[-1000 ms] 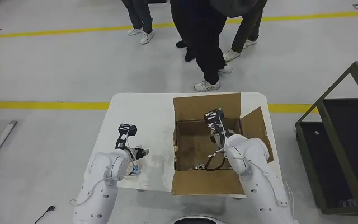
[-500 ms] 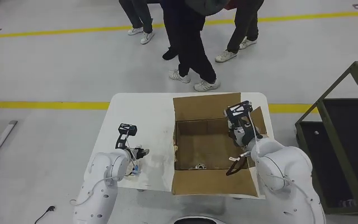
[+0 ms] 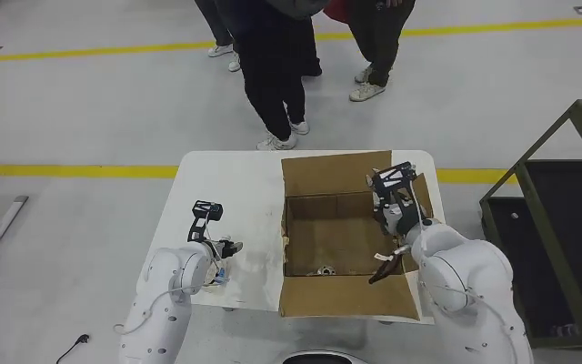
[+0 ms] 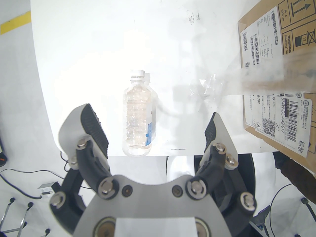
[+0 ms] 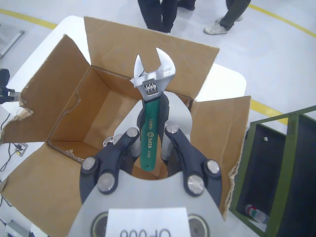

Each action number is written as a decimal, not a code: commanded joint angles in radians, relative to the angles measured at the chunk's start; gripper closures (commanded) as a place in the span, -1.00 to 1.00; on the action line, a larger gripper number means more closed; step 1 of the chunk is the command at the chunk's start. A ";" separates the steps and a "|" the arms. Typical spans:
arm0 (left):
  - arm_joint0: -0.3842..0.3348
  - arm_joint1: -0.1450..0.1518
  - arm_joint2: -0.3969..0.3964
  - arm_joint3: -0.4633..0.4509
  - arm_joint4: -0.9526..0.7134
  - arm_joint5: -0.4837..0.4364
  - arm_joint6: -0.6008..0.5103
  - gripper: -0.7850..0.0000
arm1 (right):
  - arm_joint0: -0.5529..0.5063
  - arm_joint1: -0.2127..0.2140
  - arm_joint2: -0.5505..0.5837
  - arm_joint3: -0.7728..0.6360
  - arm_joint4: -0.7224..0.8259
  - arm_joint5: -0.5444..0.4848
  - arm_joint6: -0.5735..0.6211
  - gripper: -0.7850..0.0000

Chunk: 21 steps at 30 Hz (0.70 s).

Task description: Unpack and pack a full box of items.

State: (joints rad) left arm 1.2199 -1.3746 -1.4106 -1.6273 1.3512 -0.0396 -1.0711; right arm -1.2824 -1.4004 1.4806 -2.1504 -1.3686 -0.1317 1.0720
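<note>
Unpacking step, by my read. Right gripper is clamped on the green handle of the wrench, raised above the open top of the box, head pointing up. Next move calls for carrying it clear of the flaps and setting it down beside the box. Left gripper is spread wide over a bottle lying left of the box. The box floor is partly blocked: one metal part shows there, and whether more remains can't be told.

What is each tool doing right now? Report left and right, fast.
Left tool: open, holding nothing.
Right tool: shut on the green-handled wrench.
</note>
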 commanded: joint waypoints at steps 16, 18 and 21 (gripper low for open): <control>0.000 0.000 0.000 0.000 0.000 0.000 0.000 -1.00 | -0.077 0.032 0.338 -0.133 0.177 0.000 0.055 1.00; 0.000 0.000 0.000 0.000 0.000 0.000 0.000 -1.00 | -0.085 0.036 0.375 -0.130 0.194 -0.007 0.062 1.00; 0.000 0.000 0.000 0.000 0.000 0.000 0.000 -1.00 | -0.103 0.043 0.427 -0.117 0.193 -0.017 0.078 1.00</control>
State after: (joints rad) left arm 1.2199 -1.3746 -1.4106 -1.6273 1.3512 -0.0396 -1.0711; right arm -1.3798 -1.3588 1.8935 -2.2716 -1.1774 -0.1447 1.1460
